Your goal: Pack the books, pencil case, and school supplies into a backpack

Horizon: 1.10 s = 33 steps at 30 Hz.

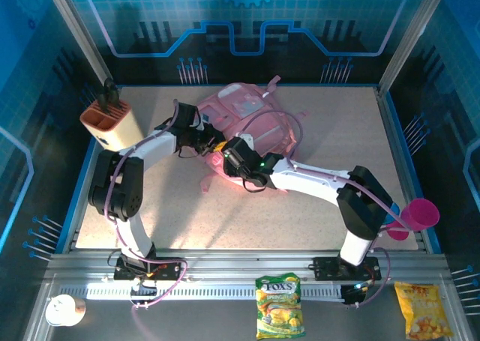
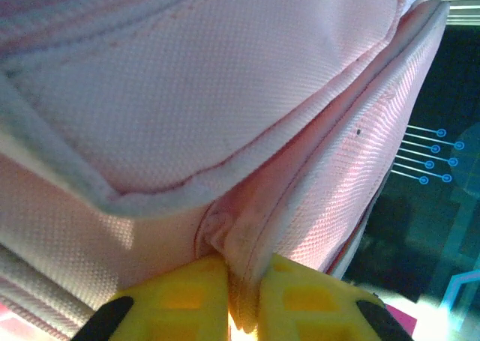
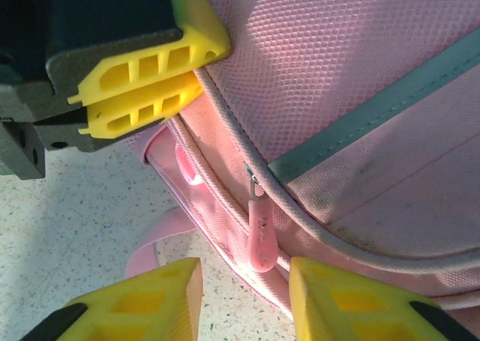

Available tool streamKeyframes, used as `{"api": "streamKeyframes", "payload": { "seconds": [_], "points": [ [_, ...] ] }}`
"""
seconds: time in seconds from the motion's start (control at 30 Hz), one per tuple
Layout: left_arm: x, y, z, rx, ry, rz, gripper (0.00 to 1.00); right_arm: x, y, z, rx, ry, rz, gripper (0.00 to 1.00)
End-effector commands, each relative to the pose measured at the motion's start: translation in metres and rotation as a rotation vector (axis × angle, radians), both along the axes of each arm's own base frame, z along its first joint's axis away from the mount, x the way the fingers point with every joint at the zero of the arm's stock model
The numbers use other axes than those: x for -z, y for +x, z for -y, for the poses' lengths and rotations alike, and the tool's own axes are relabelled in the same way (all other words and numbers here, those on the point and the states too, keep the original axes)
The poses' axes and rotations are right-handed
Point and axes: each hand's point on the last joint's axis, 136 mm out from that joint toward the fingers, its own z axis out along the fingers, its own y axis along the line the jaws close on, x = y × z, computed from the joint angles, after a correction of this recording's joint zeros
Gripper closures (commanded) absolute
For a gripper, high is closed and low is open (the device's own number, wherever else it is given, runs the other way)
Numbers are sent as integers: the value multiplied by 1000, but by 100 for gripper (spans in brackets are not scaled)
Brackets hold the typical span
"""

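Observation:
The pink backpack [image 1: 251, 120] lies on the table in the top view. My left gripper [image 1: 208, 145] is at its near left edge. In the left wrist view this gripper [image 2: 244, 300] is shut on a fold of the backpack's pink fabric [image 2: 247, 236]. My right gripper [image 1: 223, 161] sits just beside it, at the same corner. In the right wrist view it [image 3: 246, 296] stands open. A pink zipper pull [image 3: 262, 234] hangs just ahead of the gap, untouched. The left gripper's yellow fingers [image 3: 142, 94] show there, pinching the bag's seam. The books and pencil case are out of view.
A beige holder with an orange top [image 1: 109, 124] stands at the table's left edge. A pink cup [image 1: 420, 215] sits at the right edge. Two snack bags [image 1: 279, 305] [image 1: 424, 309] and a white cup [image 1: 61, 309] lie in front of the arm bases.

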Motion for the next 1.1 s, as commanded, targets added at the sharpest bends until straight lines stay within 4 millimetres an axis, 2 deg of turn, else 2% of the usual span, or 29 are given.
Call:
{"api": "streamKeyframes", "payload": {
  "seconds": [0.0, 0.2, 0.37, 0.73, 0.83, 1.07],
  "points": [
    [-9, 3, 6, 16, -40, 4, 98, 6, -2, 1, 39, -40, -13, 65],
    [-24, -2, 10, 6, -87, 11, 100, 14, 4, 0, 63, -71, -17, 66],
    [-34, -6, 12, 9, -106, 24, 100, 12, 15, -3, 85, -79, 8, 66],
    [-33, -11, 14, 10, -117, 14, 100, 11, 36, -10, 129, -40, 25, 67],
    [-34, -11, 14, 12, -117, 19, 100, 10, 38, -10, 128, -44, 26, 76],
    [-36, -9, 12, 12, -97, 31, 100, 8, 31, -1, 114, -52, 26, 84]
  ]
}}
